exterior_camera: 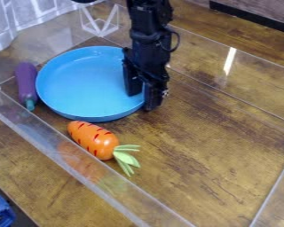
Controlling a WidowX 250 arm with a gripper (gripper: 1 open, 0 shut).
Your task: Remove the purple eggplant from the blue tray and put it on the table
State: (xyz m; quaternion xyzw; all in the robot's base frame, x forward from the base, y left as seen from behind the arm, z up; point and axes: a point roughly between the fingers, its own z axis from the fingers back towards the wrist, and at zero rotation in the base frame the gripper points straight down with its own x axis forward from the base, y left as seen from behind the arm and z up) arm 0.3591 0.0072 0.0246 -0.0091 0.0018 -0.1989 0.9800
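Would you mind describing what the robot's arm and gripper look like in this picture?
The arm is black and boxy, entering from the top edge. The gripper is black too, with two short dark fingers. A black cable loops out from the right side of the wrist; no markings or labels are discernible at this resolution.

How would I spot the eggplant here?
Find the big round blue tray on the wooden table. Just outside its left rim lies the purple eggplant, slim and dark with a green end. The carrot in front is orange instead.

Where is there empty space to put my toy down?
The table is bare right of the gripper, and inside the blue tray. It's crowded at the tray's left rim by the purple eggplant, and in front by the carrot.
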